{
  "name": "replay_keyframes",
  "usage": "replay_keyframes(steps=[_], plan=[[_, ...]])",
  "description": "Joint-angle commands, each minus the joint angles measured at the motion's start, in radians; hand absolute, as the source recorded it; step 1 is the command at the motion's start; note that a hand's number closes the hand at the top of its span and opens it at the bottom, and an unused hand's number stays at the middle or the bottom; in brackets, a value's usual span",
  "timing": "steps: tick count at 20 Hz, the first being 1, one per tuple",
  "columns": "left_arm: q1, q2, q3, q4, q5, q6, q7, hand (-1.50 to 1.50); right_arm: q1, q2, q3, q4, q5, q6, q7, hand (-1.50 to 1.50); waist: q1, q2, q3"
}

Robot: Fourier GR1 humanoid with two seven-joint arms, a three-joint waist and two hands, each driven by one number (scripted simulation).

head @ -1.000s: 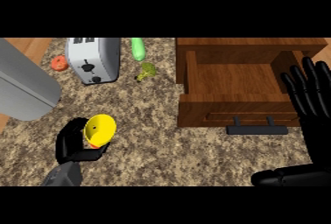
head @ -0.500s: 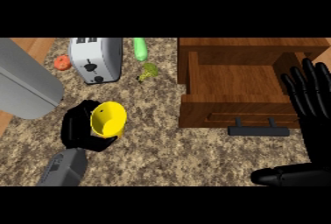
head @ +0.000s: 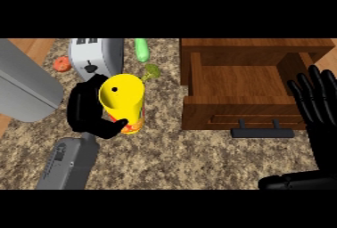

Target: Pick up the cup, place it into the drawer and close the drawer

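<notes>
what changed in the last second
The left hand, curled round the yellow cup, has carried it up the view and rightward, toward the open drawer. It held the cup already. The right hand stays open beside the drawer; drawer and toaster have not moved.

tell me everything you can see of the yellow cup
The cup is a tall yellow cylinder with a red-orange patch near its lower end and a dark dot on its upward-facing round end. It is held slightly tilted in the left hand, whose fingers curl round it, left of the open drawer.
</notes>
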Motion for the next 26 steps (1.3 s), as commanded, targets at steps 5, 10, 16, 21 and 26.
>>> replay_keyframes(steps=[5,10,16,21,26], plan=[[-0.167,-0.051,-0.050,-0.125,-0.057,0.160,0.196,1.50,-0.021,0.024,0.023,0.012,0.046,-0.029,-0.018,-1.50,-0.004,0.002,0.000],[-0.341,-0.060,-0.036,0.001,-0.090,0.219,0.228,1.50,-0.007,0.017,0.015,0.058,0.034,0.004,-0.070,-1.50,-0.011,0.004,0.000],[-0.459,-0.060,-0.099,0.073,-0.136,0.332,0.266,1.50,-0.046,0.011,0.030,-0.023,0.024,-0.032,0.055,-1.50,-0.014,0.003,-0.001],[-0.613,-0.061,-0.066,0.218,-0.105,0.334,0.306,1.50,-0.126,-0.028,-0.051,0.092,-0.025,-0.011,0.016,-1.50,-0.016,0.006,0.000],[-0.722,-0.061,-0.081,0.366,-0.103,0.375,0.296,1.50,-0.059,-0.026,-0.048,0.037,-0.028,0.004,0.002,-1.50,-0.023,0.007,0.000]])
